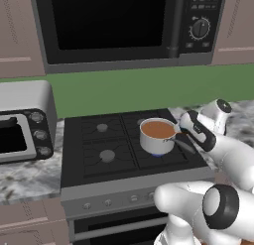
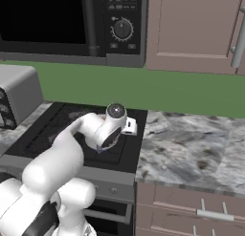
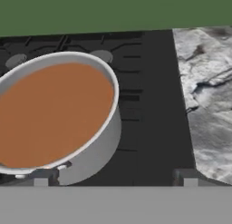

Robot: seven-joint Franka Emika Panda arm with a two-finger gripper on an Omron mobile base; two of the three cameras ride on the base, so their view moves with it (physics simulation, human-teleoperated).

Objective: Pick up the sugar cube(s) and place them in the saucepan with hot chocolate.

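Well, from the left base view the saucepan with hot chocolate [image 1: 158,135] sits on the stove's [image 1: 89,145] right front burner, its handle pointing toward the arm; brimful, it looks heavy and sloshy. From the right, the wrist hides it. The hand view shows the pan close below; the jaws' spread I cannot tell. I can spot no sugar cube; one would be light and crumbly, best pinched by flat sides.

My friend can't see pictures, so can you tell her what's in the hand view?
A round silver saucepan full of brown hot chocolate sits on a black stove, seen close from above at a slant. Grey marbled counter lies to the right, a green wall runs along the top, and two small grey fingertips poke up at the bottom.
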